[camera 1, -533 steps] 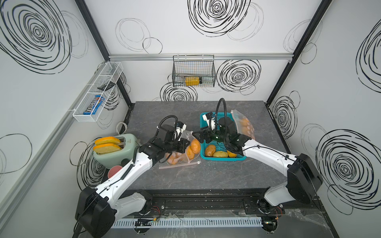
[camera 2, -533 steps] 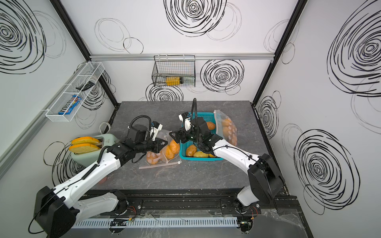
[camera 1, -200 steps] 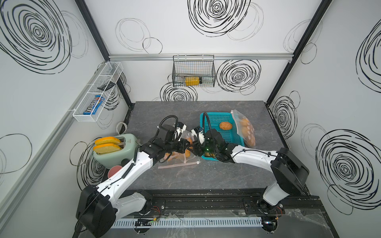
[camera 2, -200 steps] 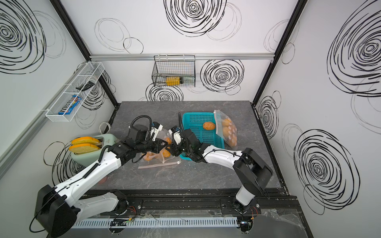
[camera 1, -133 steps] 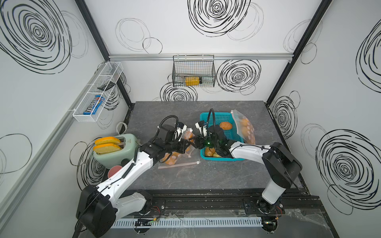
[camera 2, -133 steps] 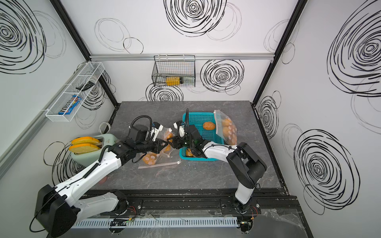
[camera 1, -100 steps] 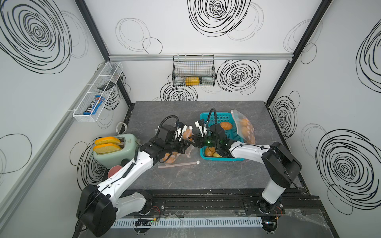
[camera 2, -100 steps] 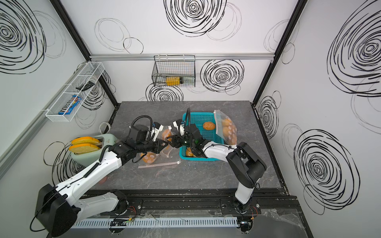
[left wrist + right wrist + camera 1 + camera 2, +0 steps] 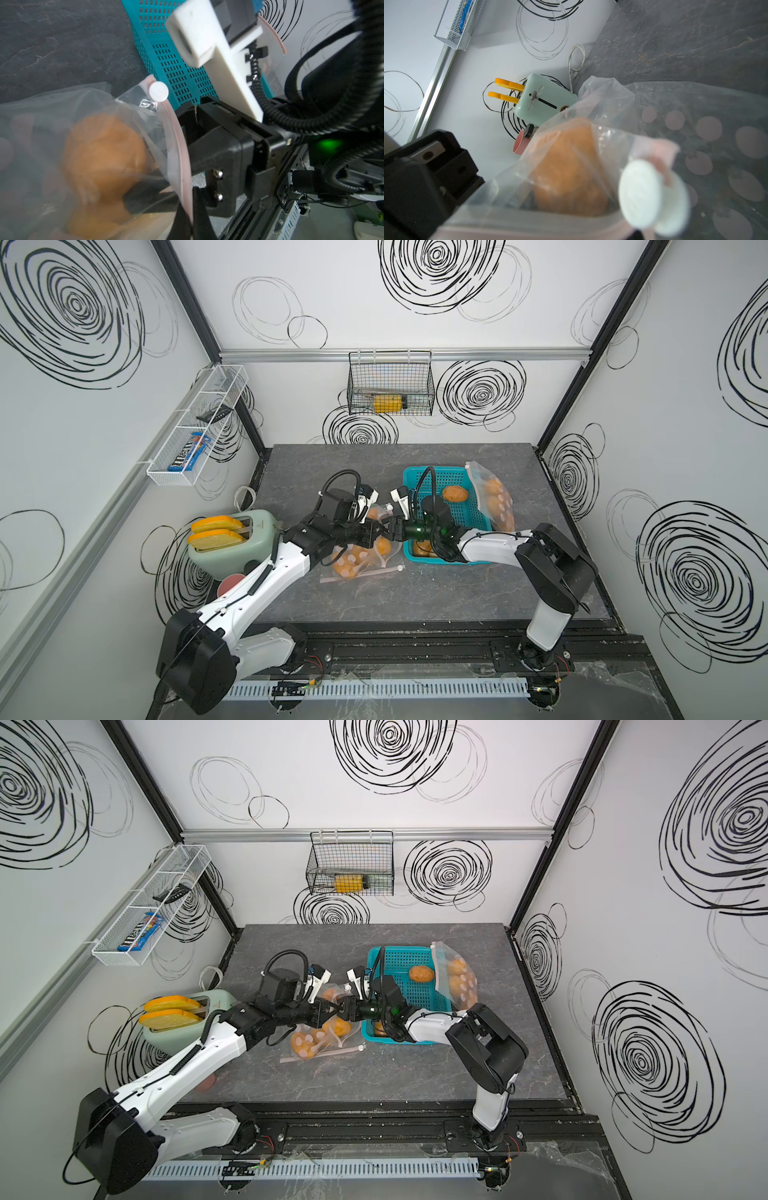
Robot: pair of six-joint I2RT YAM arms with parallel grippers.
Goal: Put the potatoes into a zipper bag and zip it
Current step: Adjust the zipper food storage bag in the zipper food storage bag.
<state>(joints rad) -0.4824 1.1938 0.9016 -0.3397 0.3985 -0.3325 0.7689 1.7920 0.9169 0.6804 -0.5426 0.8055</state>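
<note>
Progress: several potatoes bagged | left gripper pinches zipper bag rim | right gripper apparently clasps another potato inside | pending: basket potatoes, zipping.

Orange potatoes, inside open zipper bag

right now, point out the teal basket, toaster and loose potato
teal basket (image 9: 451,476): in a top view, back wall
toaster (image 9: 259,531): in a top view, mint body
loose potato (image 9: 454,493): in a top view, middle
</note>
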